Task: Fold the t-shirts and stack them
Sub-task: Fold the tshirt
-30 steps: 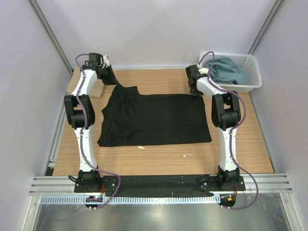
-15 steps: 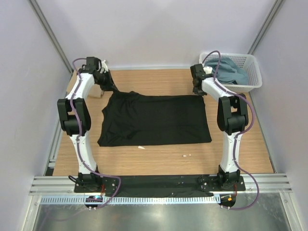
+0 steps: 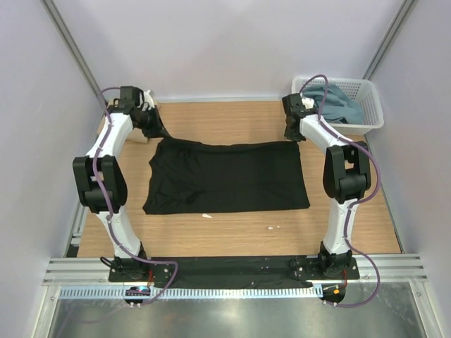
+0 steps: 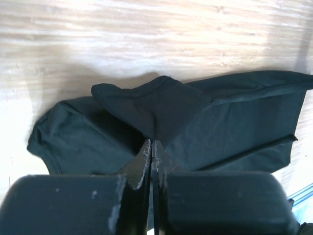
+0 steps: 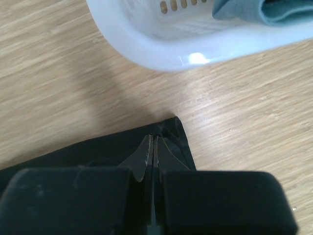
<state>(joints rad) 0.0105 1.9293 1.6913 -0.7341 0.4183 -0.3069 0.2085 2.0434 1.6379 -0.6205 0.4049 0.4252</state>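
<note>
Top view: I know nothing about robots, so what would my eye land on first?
A big black t-shirt lies spread on the wooden table between two white arms. The left arm's fingers are shut on its far-left corner, the right arm's fingers on its far-right corner. At far right, a white basket holds a blue-grey shirt.

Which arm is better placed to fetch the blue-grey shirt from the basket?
Probably right: the right gripper, gripping the black shirt, is beside the basket; the left gripper is across the table.
</note>
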